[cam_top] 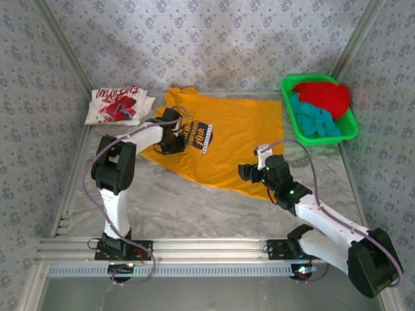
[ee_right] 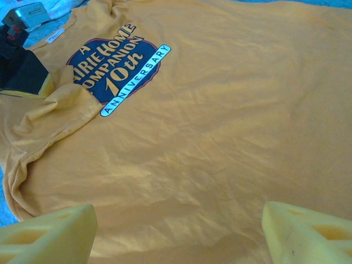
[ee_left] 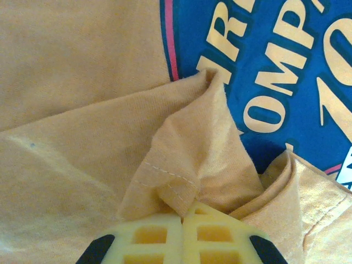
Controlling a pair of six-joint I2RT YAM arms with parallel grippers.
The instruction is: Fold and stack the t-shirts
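The yellow-orange t-shirt (cam_top: 227, 139) lies spread across the middle of the table (cam_top: 194, 207), print side up. The left gripper (cam_top: 170, 135) sits at the shirt's left side, just left of the blue chest print (cam_top: 198, 135), its jaws pinched tight on a bunched fold of the cloth. The right gripper (cam_top: 249, 172) hangs over the shirt's near right edge, jaws spread wide and gripping nothing. A folded white t-shirt (cam_top: 120, 105) lies far left. At far right, a green basket (cam_top: 324, 139) holds a red t-shirt (cam_top: 323, 96) and a teal t-shirt (cam_top: 314, 122).
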